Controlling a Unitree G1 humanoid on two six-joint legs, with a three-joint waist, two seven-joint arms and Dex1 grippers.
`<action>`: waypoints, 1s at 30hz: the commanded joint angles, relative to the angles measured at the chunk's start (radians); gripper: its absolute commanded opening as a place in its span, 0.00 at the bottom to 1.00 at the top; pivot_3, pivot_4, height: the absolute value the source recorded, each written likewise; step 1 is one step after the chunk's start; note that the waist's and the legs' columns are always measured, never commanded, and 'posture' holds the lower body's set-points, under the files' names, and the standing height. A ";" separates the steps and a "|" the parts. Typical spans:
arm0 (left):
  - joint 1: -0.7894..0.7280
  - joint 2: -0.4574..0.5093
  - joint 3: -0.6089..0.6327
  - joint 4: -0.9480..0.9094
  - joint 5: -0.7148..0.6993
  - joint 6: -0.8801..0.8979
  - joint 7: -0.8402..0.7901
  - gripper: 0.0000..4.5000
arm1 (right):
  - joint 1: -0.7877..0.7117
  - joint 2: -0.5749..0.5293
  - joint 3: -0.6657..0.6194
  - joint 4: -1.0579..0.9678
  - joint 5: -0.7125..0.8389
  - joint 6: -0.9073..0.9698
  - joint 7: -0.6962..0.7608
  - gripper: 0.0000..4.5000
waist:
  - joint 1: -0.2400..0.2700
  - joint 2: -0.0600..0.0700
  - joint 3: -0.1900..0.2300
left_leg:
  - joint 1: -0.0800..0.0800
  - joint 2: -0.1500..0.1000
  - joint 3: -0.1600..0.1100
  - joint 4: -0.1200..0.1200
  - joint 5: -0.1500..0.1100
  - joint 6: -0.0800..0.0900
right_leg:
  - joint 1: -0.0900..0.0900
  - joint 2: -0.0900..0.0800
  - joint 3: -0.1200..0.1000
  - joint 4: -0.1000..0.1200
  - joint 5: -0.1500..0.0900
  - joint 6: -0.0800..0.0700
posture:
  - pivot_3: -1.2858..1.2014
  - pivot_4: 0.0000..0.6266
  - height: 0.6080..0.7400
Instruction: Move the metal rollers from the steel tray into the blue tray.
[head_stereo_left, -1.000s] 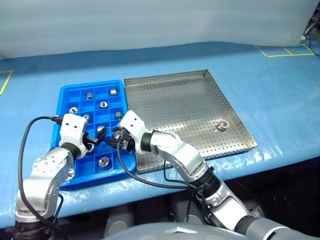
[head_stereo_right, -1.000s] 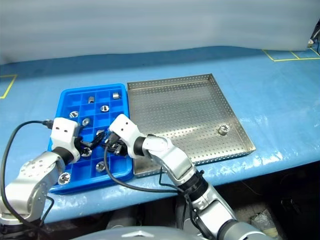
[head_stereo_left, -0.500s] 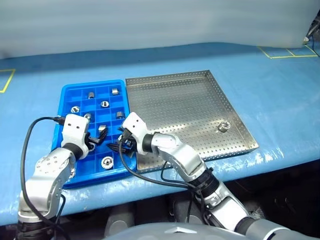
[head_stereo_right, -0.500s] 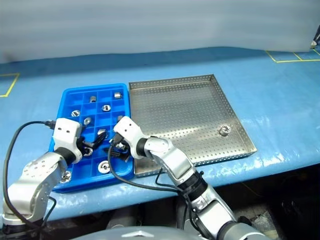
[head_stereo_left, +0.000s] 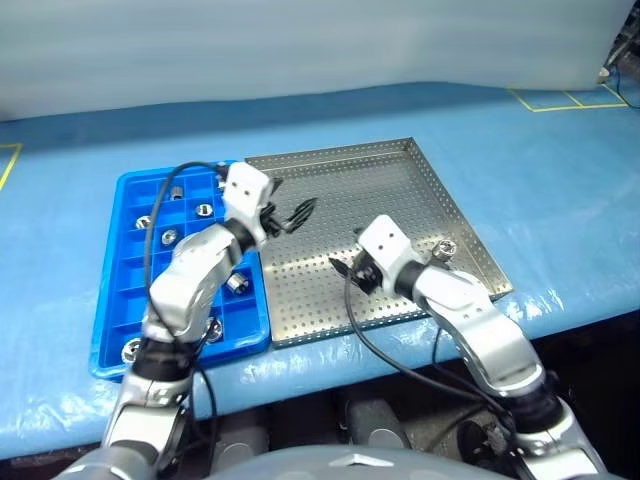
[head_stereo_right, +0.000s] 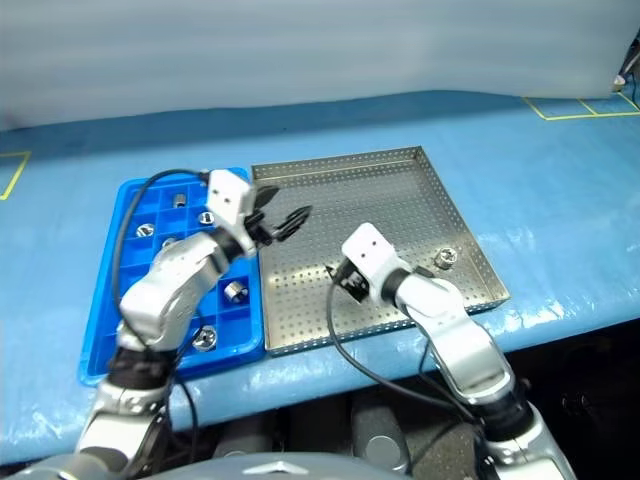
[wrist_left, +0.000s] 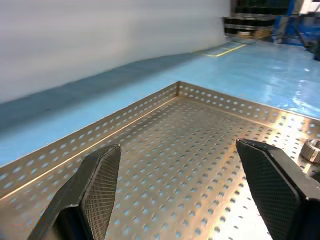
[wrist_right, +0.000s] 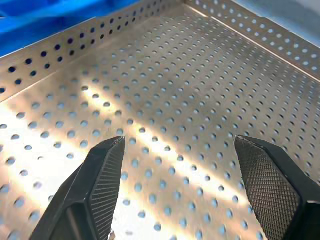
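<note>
A blue tray (head_stereo_left: 110, 300) and a steel tray (head_stereo_left: 400, 185) sit side by side, touching, on a surface (head_stereo_left: 560, 170) covered in blue sheeting. The blue tray is on the robot's left, the steel tray on its right.

One metal roller (head_stereo_left: 445, 247) lies on the perforated floor of the steel tray, near the tray's right rim and toward its front corner. The other rollers (head_stereo_left: 236, 284) sit in separate compartments of the blue tray, spread over its grid, with one close to the front left corner.

The left gripper (head_stereo_left: 293, 217) reaches across from over the blue tray to the left part of the steel tray, its fingers spread apart and holding nothing. In the left wrist view its two fingers (wrist_left: 95, 187) stand wide apart over the perforated floor, with the lone roller at the edge of that picture.

The right gripper (head_stereo_left: 346, 269) hangs over the front middle of the steel tray, to the left of the lone roller and apart from it. Its fingers (wrist_right: 102, 175) are released and empty, with bare perforated metal between them.
</note>
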 joint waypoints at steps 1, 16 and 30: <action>-0.124 -0.070 -0.038 0.224 0.045 -0.131 -0.037 0.90 | 0.050 -0.025 -0.042 -0.180 0.040 -0.006 0.022 0.81 | -0.039 0.000 0.000 | 0.000 0.000 -0.001 0.000 0.000 0.000 | 0.000 0.000 0.000 -0.001 -0.001 0.002 | 0.34 0.24 1.00; -0.430 -0.255 -0.160 0.996 0.348 -0.448 0.097 0.90 | 0.215 -0.026 -0.089 -0.371 0.046 0.086 -0.084 0.81 | -0.389 -0.002 0.001 | 0.002 -0.005 0.007 0.000 -0.006 0.010 | 0.002 -0.004 0.016 -0.002 -0.005 0.021 | 0.25 0.24 1.00; -0.441 -0.245 -0.146 1.115 0.466 -0.465 0.265 0.90 | 0.209 -0.014 -0.092 -0.349 0.055 0.086 -0.122 0.81 | -0.504 -0.005 0.002 | 0.005 -0.006 0.016 -0.001 -0.004 0.015 | 0.006 -0.012 0.023 -0.002 0.000 0.030 | 0.27 0.24 1.00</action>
